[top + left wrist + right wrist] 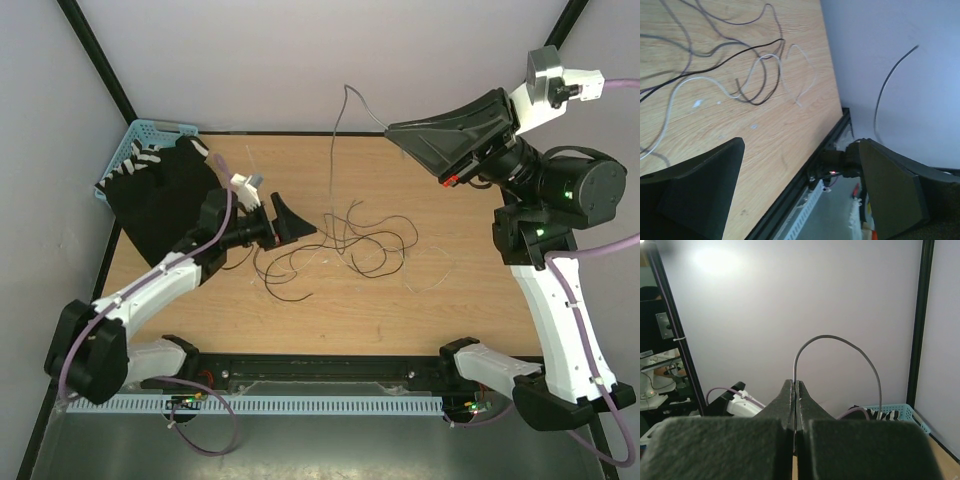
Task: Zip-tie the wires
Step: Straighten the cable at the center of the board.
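Pinching a hair-fine grey wire strand [830, 336] in tightly closed fingers [782, 407] at two o'clock, the right gripper [392, 128] could tug apart the loose tangle of thin black wires [350, 240] on the pale wooden table [460, 300], while the wide-open, empty left gripper [295, 222] hovers at its nine o'clock.

Overhead and left-wrist views share the wires [355, 238].

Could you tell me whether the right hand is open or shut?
Shut. In the wrist view the right hand has its fingers pressed together with no gap, pinching a thin wire that arcs up from the tips.
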Available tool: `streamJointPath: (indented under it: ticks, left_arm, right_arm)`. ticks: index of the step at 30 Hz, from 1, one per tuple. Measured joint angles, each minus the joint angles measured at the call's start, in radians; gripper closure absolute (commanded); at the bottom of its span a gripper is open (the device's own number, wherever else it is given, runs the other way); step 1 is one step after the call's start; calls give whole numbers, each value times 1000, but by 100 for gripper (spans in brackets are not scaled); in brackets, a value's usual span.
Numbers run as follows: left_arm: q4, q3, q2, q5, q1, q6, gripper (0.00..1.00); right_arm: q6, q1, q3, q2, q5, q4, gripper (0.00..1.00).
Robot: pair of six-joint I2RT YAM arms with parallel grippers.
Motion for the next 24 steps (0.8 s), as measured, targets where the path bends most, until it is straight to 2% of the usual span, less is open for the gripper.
streamJointPath:
  ticks: [2, 5, 11, 14, 18, 24]
  left_arm:
    - [37, 30, 52, 31, -8, -31, 2]
    - [95, 86, 154, 93, -42, -74, 8]
    - [283, 131, 316, 212, -152, -185, 31]
    - [401, 127, 364, 252, -188, -251, 39]
    - [521, 116, 399, 275, -195, -312, 42]
    - [596, 114, 411, 283, -195, -349, 42]
  right_arm:
    - [3, 0, 0, -4, -6, 6, 100]
    - [3, 0, -8, -11, -12, 13, 100]
    - [-5, 0, -26, -20, -20, 5, 100]
    - [-20, 0, -29, -28, -20, -11, 100]
    - [-44, 0, -31, -47, -20, -37, 100]
    - [-73, 0, -31, -68, -19, -61, 100]
